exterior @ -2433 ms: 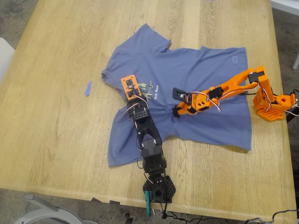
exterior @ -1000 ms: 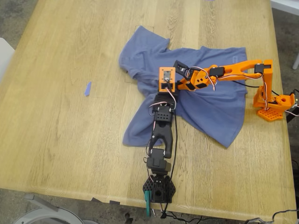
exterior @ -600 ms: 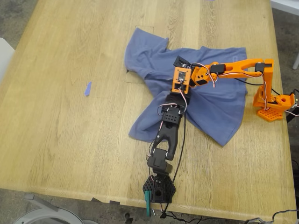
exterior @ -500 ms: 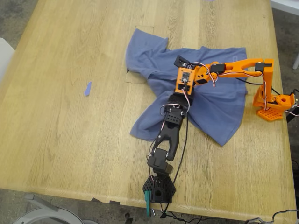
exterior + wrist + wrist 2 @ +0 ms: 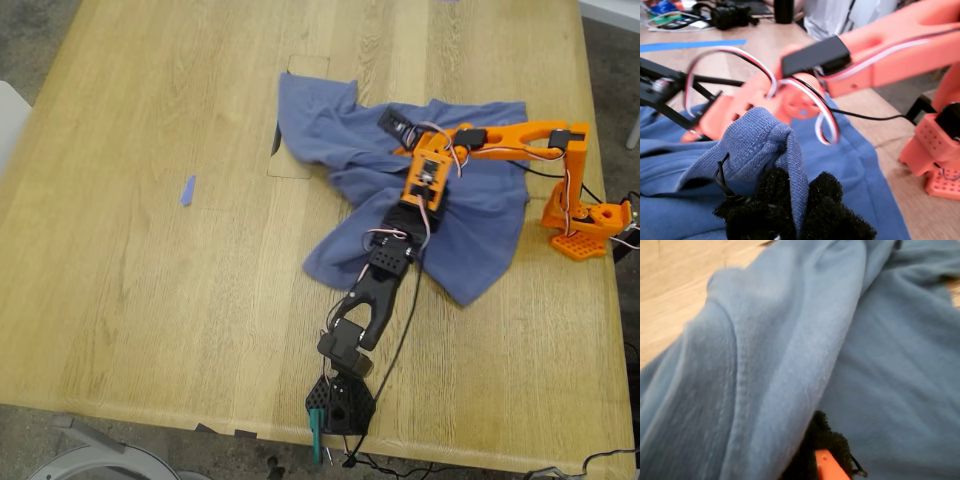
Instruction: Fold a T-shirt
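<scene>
The slate-blue T-shirt (image 5: 330, 110) lies bunched on the wooden table, right of centre in the exterior view, its print hidden in the folds. My first gripper (image 5: 436, 160), on the black arm with the orange head, is shut on a raised fold of the T-shirt (image 5: 757, 137), pinched between its black foam pads (image 5: 827, 197). My second gripper (image 5: 396, 122), on the orange arm, sits just beyond it over the shirt. In the second wrist view a thick fold of the T-shirt (image 5: 790, 340) runs into my second gripper (image 5: 820, 452), which looks shut on it.
A tiny blue scrap (image 5: 187, 190) lies alone toward the exterior view's left. The orange arm's base (image 5: 585, 225) stands at the table's right edge, the black arm's base (image 5: 340, 405) at the near edge. The orange arm (image 5: 880, 55) crosses close in front of my first gripper.
Both grippers have travelled toward the exterior view's right and far side, dragging the shirt with them. The once-flat shirt is now gathered and bunched, its left part pulled over to the right.
</scene>
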{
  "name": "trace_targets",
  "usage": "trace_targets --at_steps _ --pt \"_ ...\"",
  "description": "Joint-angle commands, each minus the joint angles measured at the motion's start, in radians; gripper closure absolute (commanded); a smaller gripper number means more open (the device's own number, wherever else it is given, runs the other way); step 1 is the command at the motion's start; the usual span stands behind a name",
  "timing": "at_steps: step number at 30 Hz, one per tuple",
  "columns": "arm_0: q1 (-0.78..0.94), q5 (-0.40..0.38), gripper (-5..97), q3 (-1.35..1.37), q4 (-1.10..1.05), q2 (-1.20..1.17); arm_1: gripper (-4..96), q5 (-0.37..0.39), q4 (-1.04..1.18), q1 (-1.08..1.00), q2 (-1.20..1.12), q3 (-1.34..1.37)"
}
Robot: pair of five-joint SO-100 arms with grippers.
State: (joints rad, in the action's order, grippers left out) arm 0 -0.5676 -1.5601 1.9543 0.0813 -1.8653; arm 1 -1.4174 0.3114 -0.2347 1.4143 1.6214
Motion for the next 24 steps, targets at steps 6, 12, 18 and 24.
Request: trace_targets --at_steps 6,12,18,24 --pt "-0.13 -0.018 92 -0.14 -0.114 0.061 91.3 -0.005 0.015 -0.067 0.112 0.031" --pt "-0.184 -0.035 92 -0.183 -0.204 0.189 91.3 0.0 0.006 -0.106 0.13 0.074" --pt "-0.252 -0.046 92 -0.291 -0.275 0.341 91.3 0.0 -0.015 -0.138 0.149 0.129" --pt "-0.282 -0.055 92 -0.368 -0.314 0.439 91.3 0.003 -0.049 -0.147 0.147 0.166"
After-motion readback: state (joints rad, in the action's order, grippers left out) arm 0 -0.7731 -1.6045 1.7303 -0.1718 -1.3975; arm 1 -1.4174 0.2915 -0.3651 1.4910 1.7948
